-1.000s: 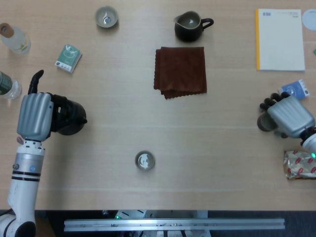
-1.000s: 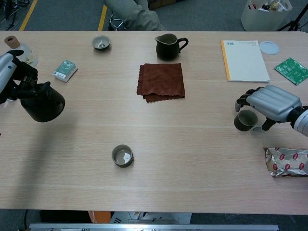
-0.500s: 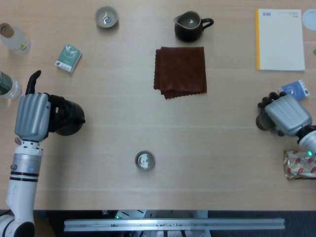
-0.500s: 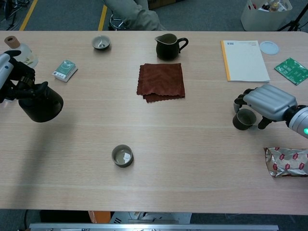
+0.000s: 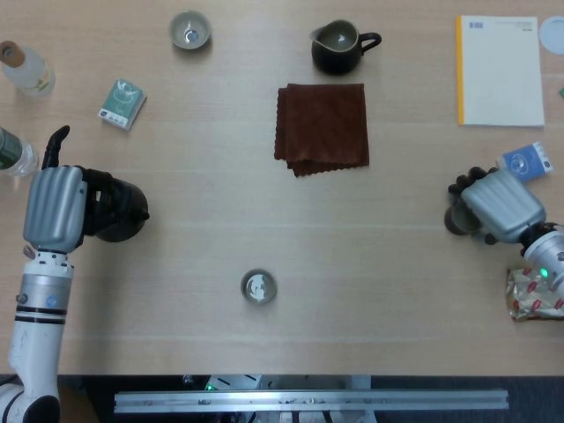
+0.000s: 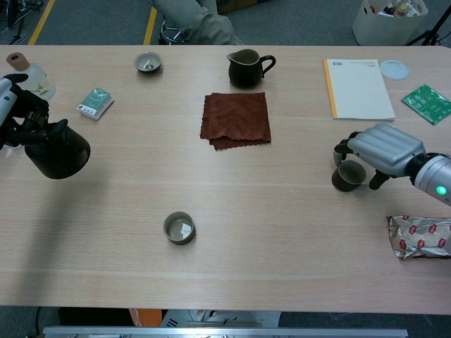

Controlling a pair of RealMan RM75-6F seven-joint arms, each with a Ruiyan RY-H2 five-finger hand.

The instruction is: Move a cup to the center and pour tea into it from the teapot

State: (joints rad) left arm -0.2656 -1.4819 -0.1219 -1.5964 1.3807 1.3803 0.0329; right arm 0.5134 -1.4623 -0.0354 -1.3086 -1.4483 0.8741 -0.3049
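While my right robot hand [image 6: 384, 150] grips a cup [image 6: 349, 175] under its fingers, well right of the table's [image 6: 282, 225] middle, my left robot hand [image 5: 55, 207] holds the teapot [image 6: 58, 151] aloft. Cup not yet centred; pouring remains, I judge.

A folded brown cloth [image 5: 322, 128] lay at the desk's [image 5: 388, 291] centre toward twelve o'clock. A dark pitcher [image 5: 338, 46] stood just beyond it. A yellow-spined notebook [image 5: 500, 70] lay at two o'clock, a green packet [image 5: 122, 103] at ten, and a foil snack bag [image 5: 534, 295] at four.
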